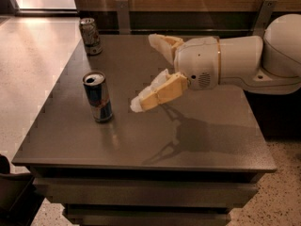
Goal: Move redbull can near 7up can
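The redbull can [98,97] stands upright on the left part of the dark table [202,140]; it is slim, dark blue and silver with a red mark and a silver top. The 7up can [90,36], silvery-grey with reddish markings, stands upright at the table's far left corner. My gripper [145,72] reaches in from the right above the table's middle, open and empty, its two tan fingers spread wide. The lower fingertip [138,104] is a short way right of the redbull can, not touching it.
The white arm [244,62] spans the table's right side and hides what lies behind it. A wood-panelled wall with metal brackets runs behind the table. Pale floor lies to the left, and a dark object [11,192] sits at the lower left.
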Action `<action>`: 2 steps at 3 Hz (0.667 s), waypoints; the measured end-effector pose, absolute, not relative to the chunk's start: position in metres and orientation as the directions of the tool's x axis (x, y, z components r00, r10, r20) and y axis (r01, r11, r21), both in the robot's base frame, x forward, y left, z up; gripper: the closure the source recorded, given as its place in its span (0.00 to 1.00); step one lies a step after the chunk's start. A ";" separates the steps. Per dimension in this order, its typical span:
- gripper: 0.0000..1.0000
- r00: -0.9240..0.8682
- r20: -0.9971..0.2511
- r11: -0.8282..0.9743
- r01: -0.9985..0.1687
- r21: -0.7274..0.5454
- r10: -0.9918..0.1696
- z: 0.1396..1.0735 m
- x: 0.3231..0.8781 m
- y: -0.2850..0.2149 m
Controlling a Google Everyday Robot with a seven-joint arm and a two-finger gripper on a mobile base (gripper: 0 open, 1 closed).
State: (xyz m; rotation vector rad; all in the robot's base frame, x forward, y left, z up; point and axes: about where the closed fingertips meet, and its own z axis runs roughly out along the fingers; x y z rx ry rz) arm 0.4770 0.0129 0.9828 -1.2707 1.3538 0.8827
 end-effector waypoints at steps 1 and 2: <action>0.00 0.072 -0.969 0.202 -0.972 -0.122 -0.235 0.972 0.488 0.019; 0.00 0.044 -0.967 0.254 -0.961 -0.110 -0.253 0.949 0.507 0.029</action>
